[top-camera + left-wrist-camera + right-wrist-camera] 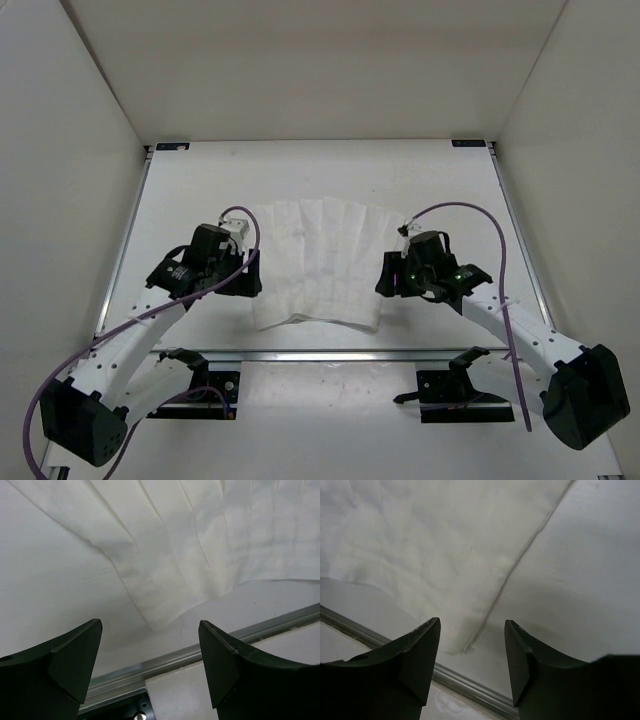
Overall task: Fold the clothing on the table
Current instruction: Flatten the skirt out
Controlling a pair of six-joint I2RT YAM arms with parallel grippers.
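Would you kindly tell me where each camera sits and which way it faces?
Top external: above and behind the bases, looking down at the table and the clothing; left arm and right arm show.
Left wrist: on that arm, facing the clothing's near left corner; open left gripper shows.
Right wrist: likewise, near right corner; open right gripper shows.
Shared: both wrist views catch the metal rail.

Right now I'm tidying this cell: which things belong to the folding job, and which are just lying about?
For the job: clothing, table, left gripper and right gripper, both open.
Just there: metal rail, purple cables, corner brackets, walls.
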